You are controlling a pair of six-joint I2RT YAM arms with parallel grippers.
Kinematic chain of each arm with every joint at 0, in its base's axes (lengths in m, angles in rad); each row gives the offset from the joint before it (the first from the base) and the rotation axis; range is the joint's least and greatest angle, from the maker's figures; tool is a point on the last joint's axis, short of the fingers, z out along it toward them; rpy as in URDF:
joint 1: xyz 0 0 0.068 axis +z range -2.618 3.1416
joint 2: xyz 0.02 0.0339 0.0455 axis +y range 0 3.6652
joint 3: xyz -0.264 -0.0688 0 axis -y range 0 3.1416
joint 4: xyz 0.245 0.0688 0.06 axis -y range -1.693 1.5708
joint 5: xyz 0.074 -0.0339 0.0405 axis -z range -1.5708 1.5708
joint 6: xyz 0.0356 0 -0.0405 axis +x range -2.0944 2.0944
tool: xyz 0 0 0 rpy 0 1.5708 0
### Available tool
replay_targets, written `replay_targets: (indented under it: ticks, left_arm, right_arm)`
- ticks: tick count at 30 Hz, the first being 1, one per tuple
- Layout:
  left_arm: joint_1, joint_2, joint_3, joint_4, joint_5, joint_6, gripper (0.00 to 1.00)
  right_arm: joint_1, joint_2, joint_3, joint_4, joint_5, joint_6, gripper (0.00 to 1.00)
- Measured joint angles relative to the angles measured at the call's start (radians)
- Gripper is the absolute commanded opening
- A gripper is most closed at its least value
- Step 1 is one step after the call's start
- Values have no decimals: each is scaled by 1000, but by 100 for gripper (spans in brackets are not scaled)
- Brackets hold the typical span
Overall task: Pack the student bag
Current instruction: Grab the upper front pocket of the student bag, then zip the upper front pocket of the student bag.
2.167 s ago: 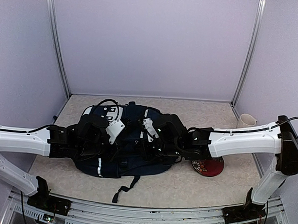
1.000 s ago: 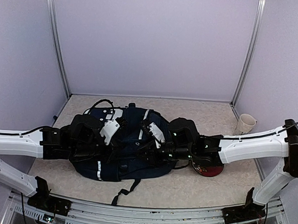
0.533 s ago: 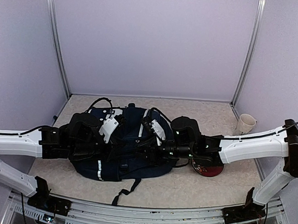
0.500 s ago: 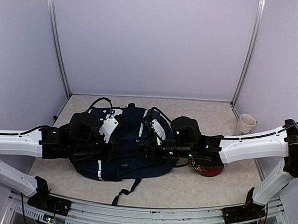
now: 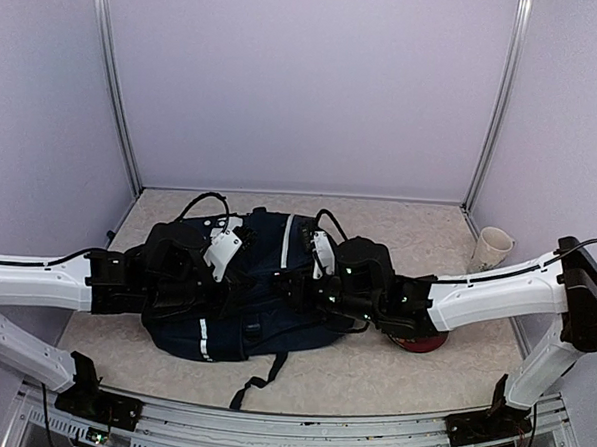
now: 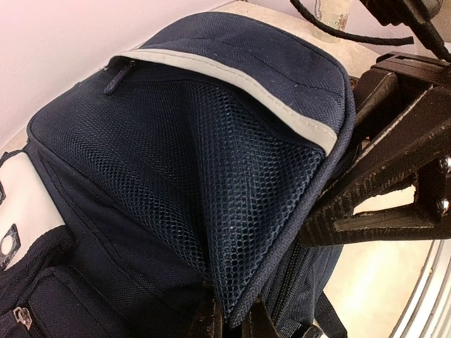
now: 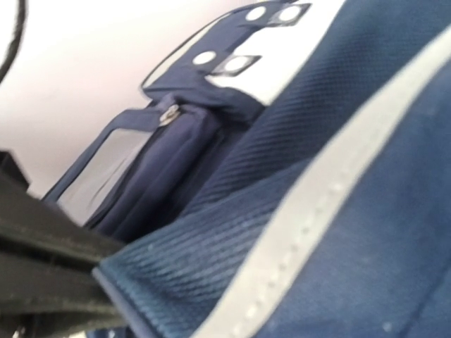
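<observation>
- At the middle of the table (image 5: 390,384) I find the student bag (image 5: 262,257) lying flat. Its long axis runs from 9 to 3 o'clock in the top view, and both arms reach in over it.
- In the left wrist view its navy flap stands raised. A mesh pocket (image 6: 232,183) covers the face toward the camera, and a white stripe (image 6: 232,74) runs along the upper edge.
- A white patch (image 7: 296,42) with round eyelets shows at the top of the right wrist view; that picture is blurred.
- One black strap (image 5: 255,376) trails off the bag at 6 o'clock, toward the near edge.
- The left gripper (image 6: 232,325) sits at the bag's 9 o'clock side. Its fingers are pressed together on the lower rim of the mesh flap, with fabric pinched between them.
- The right gripper (image 6: 313,229) comes in from 3 o'clock. Its two black fingers converge on the flap's rim and stand slightly open there, though fabric partly hides them.
- A red disc (image 5: 423,340) lies on the table at the bag's 4 o'clock, partly under the right arm and near the bag.
- A white mug (image 5: 493,246) sits at 2 o'clock near the back right corner, well apart from the bag.
</observation>
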Motion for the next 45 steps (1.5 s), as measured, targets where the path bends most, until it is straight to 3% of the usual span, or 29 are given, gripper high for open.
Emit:
replay_targets:
  ticks: [4, 10, 18, 24, 28, 34, 40, 45]
  left_arm:
    - [2, 14, 9, 0, -5, 0, 0]
    - [2, 21, 15, -1, -10, 8, 0]
    - [2, 21, 15, -1, -3, 16, 0]
    - [2, 21, 16, -2, 2, 20, 0]
    - [1, 21, 16, -5, 12, 24, 0]
    - [-2, 21, 16, -6, 16, 28, 0]
    - [-3, 21, 16, -10, 17, 32, 0]
    - [-3, 21, 16, -12, 19, 39, 0]
  right_arm:
    - [3, 14, 9, 1, 29, 6, 26]
    - [14, 13, 11, -12, 59, -6, 25]
    - [35, 13, 15, -30, 101, -32, 34]
    - [64, 14, 35, -85, 182, -69, 17]
    - [83, 14, 36, -108, 246, -85, 14]
    - [99, 14, 36, -117, 278, -90, 22]
    - [103, 14, 36, -134, 296, -105, 2]
    - [104, 11, 32, -138, 299, -105, 0]
